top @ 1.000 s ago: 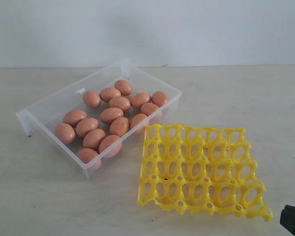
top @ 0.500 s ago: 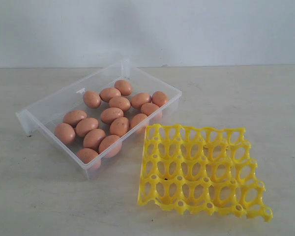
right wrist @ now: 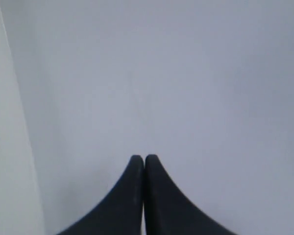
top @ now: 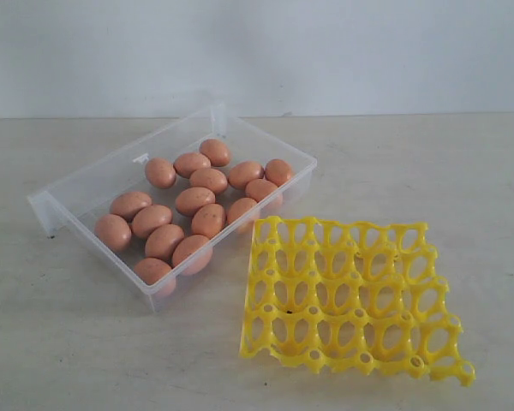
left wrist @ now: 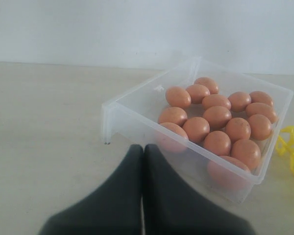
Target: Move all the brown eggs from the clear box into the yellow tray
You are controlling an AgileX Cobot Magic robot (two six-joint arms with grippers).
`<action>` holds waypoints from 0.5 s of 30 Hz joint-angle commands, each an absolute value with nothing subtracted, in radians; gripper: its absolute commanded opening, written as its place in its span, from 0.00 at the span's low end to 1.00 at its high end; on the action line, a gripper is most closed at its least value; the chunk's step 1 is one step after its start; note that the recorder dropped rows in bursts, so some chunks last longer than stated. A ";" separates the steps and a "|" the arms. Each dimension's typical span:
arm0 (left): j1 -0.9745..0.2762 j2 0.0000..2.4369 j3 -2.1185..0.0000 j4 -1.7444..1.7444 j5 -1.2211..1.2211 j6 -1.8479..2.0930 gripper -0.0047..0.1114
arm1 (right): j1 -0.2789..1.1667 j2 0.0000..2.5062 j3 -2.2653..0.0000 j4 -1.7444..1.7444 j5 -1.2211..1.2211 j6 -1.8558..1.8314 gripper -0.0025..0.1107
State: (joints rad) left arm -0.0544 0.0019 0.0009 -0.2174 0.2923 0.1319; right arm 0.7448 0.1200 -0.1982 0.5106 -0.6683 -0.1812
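Observation:
Several brown eggs (top: 194,200) lie inside the clear box (top: 77,184) on the left of the table. The yellow tray (top: 351,295) sits to the box's right front, its cups holding nothing. Neither arm shows in the exterior view. In the left wrist view my left gripper (left wrist: 143,148) is shut with nothing between its black fingers, just short of the clear box (left wrist: 132,98) and its brown eggs (left wrist: 217,116); a corner of the yellow tray (left wrist: 293,149) peeks in beside it. My right gripper (right wrist: 144,159) is shut on nothing and faces a plain pale wall.
A pale table (top: 86,342) carries both containers. A white wall (top: 257,51) rises behind it. In the right wrist view only the blank wall (right wrist: 161,73) appears.
The dark right gripper, seen at the lower right edge of the exterior view a second ago, has drawn off to the right and left that view.

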 commanded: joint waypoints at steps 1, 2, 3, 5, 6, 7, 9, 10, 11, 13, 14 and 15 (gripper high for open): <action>-0.051 0.000 0.000 -0.221 0.284 0.132 0.00 | 0.740 0.398 -0.562 0.511 -0.700 -0.491 0.02; -0.051 0.000 0.000 -0.221 0.284 0.132 0.00 | 0.740 0.560 -0.736 0.505 -0.655 -0.622 0.02; -0.051 0.000 0.000 -0.221 0.284 0.132 0.00 | 0.740 0.626 -0.803 0.505 -0.621 -0.678 0.02; -0.051 0.000 0.000 -0.221 0.284 0.132 0.00 | 0.738 0.785 -0.973 0.507 -0.452 -0.802 0.02; -0.051 0.000 0.000 -0.221 0.284 0.132 0.00 | 0.738 0.849 -1.039 0.507 -0.354 -0.861 0.02; -0.051 0.000 0.000 -0.221 0.284 0.132 0.00 | 0.738 0.930 -1.138 0.507 -0.220 -0.939 0.02; -0.051 0.000 0.000 -0.221 0.284 0.132 0.00 | 0.738 1.076 -1.272 0.507 0.042 -1.053 0.02; -0.051 0.000 0.000 -0.221 0.284 0.132 0.00 | 0.738 1.172 -1.340 0.500 0.159 -1.074 0.02; -0.051 0.000 0.000 -0.221 0.284 0.132 0.00 | 0.738 1.250 -1.404 0.468 0.261 -1.070 0.02; -0.051 0.000 0.000 -0.221 0.284 0.132 0.00 | 0.738 1.384 -1.507 0.350 0.404 -0.996 0.02; -0.051 0.000 0.000 -0.221 0.284 0.132 0.00 | 0.738 1.456 -1.556 0.249 0.466 -0.921 0.02; -0.051 0.000 0.000 -0.221 0.284 0.132 0.00 | 0.738 1.523 -1.600 0.117 0.524 -0.832 0.02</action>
State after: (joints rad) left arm -0.0544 0.0019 0.0009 -0.2174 0.2923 0.1319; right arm 0.7411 1.3655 -1.4964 0.3653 0.3206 -0.9762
